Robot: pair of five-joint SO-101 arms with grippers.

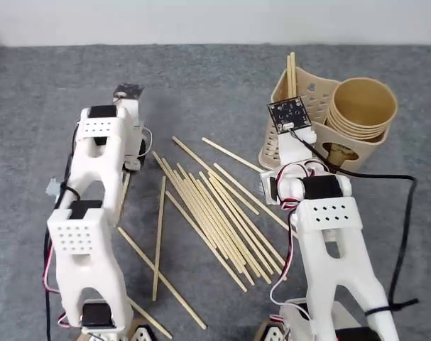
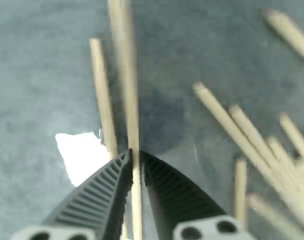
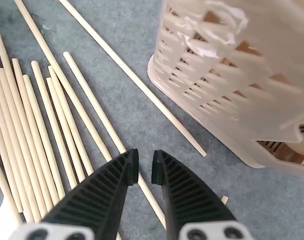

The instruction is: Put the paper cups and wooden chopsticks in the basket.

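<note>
- Grey felt-like table cover (image 1: pixel 201 92): fills the high view below a pale strip along the top edge.
- Left arm (image 1: pixel 94 185): white, at the left of the high view, standing over the left edge of the loose sticks.
- Right arm (image 1: pixel 329 234): white, at the lower right, its wrist just beside the basket.
- Basket (image 1: pixel 322 89): beige slotted plastic, at the upper right of the high view.
- Paper cups (image 1: pixel 361 106): a nested stack inside the basket, mouths toward the camera, filling its right part.
- Wooden chopsticks (image 1: pixel 215 213): a loose fan lying across the centre of the high view, with a few strays at the lower left; two more (image 1: pixel 292 71) stand upright in the basket's left corner.
- Left gripper (image 2: pixel 134 156): jaws closed onto a single chopstick (image 2: pixel 126 75), which runs up between the tips.
- Right gripper (image 3: pixel 143 159): jaws parted by a narrow gap, gripping nothing, above the cover between the basket and the fan.
</note>
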